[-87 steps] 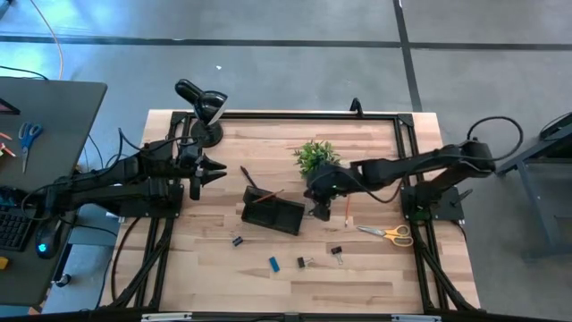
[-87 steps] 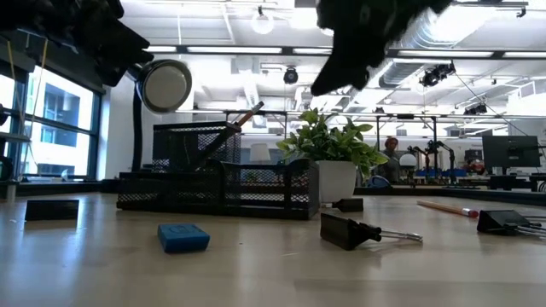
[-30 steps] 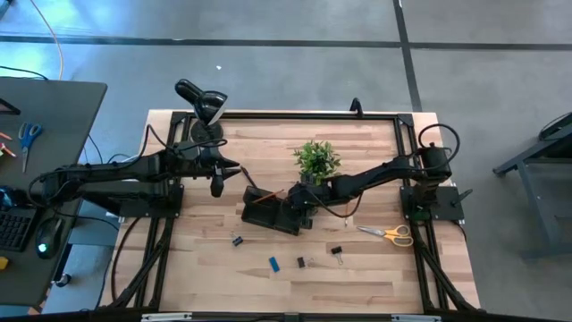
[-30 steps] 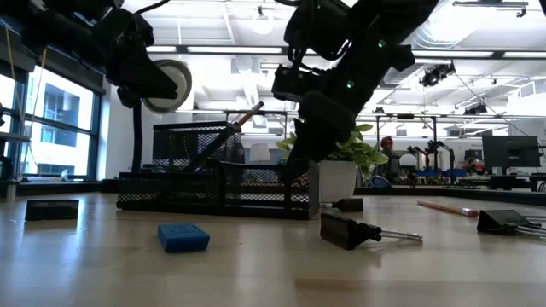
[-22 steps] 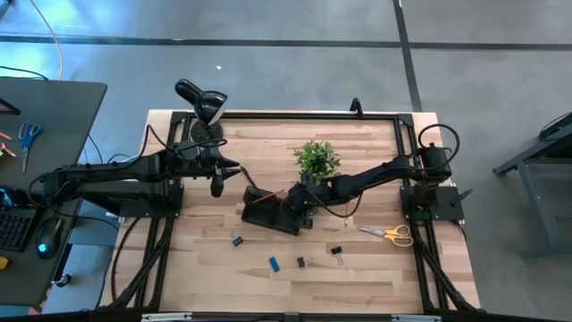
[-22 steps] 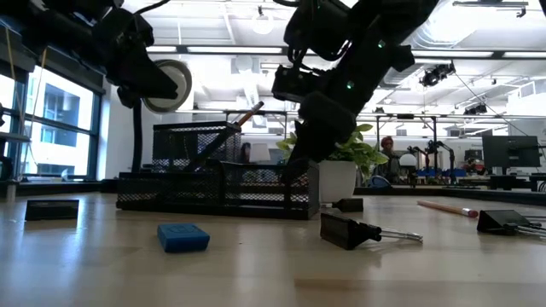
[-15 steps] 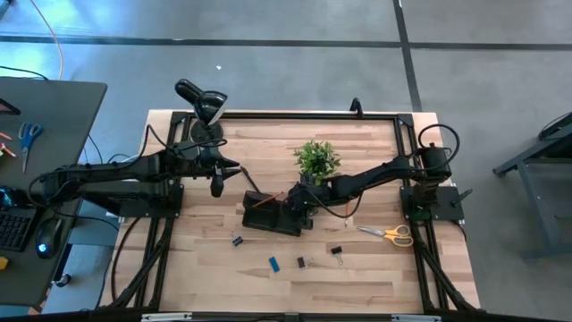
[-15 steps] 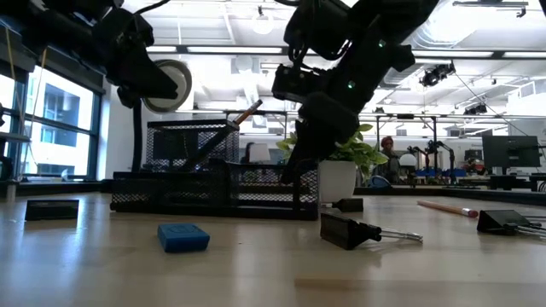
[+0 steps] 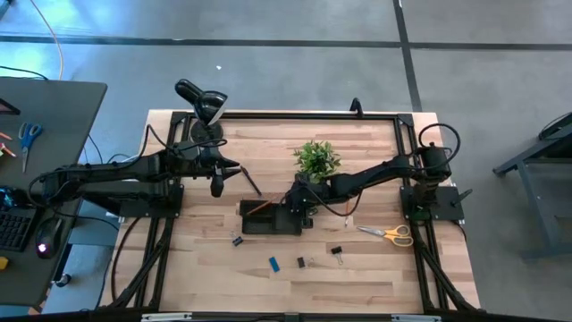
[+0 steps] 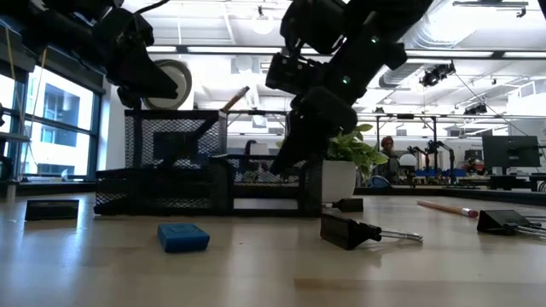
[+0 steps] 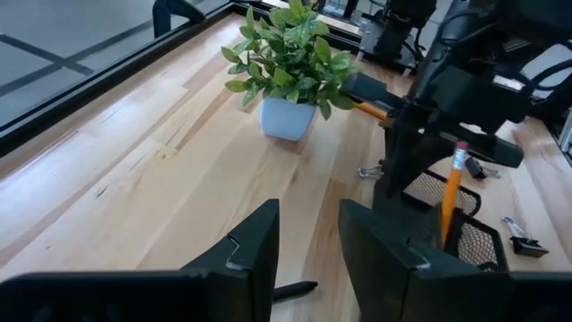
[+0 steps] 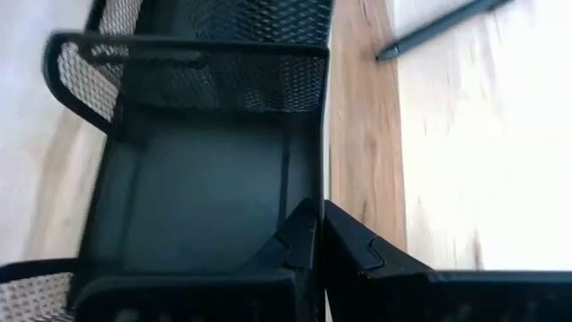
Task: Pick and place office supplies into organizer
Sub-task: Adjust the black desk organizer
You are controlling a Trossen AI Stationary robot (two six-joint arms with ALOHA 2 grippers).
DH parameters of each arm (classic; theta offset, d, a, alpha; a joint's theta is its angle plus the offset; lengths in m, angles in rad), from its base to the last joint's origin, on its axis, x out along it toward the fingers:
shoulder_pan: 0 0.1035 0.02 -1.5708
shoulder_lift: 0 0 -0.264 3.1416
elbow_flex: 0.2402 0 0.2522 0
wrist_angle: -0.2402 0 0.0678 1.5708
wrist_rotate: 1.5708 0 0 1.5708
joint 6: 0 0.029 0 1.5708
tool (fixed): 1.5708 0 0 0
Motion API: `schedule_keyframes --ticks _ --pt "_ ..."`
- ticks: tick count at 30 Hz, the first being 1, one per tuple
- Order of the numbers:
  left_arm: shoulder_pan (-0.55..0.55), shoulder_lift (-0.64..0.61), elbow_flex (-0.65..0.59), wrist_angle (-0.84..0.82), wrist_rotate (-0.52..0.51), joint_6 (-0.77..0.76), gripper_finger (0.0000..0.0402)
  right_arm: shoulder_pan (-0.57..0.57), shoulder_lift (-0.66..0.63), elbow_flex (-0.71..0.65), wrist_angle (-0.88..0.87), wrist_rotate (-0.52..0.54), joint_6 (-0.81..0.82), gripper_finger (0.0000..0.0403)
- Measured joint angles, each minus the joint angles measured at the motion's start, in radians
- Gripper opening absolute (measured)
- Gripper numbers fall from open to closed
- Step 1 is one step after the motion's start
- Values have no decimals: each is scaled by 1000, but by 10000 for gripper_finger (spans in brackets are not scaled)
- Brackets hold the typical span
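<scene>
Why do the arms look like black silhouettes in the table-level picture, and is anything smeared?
Low view: bright ceiling lights and windows behind backlight the right gripper and organizer, leaving them dark. Right wrist view: the table top behind the organizer is streaked with blur. High view: evenly lit, soft shadows.

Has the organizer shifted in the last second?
Yes. The organizer has turned square to the table edge and slid left, away from the plant, the right pincer at its wall.
</scene>
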State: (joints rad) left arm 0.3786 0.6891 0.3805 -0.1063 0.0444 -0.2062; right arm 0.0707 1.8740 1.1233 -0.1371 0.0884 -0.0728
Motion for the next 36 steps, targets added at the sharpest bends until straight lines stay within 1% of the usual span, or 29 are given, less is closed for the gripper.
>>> schedule_keyframes --ticks 3,6,12,25,31,36 --pt "0 0 0 0 0 0 106 -22 0 11 4 -43 -55 4" --pt "0 0 0 0 0 0 106 -46 0 13 15 -49 -79 2" --pt "1 0 0 0 0 0 106 -81 0 13 11 -69 -28 2" --pt "1 0 0 0 0 16 106 -74 0 8 14 -62 98 2" --pt "0 0 0 -1 0 16 106 -57 0 8 10 -37 95 4" --pt "0 0 0 -1 0 17 106 -55 0 7 7 -38 99 10"
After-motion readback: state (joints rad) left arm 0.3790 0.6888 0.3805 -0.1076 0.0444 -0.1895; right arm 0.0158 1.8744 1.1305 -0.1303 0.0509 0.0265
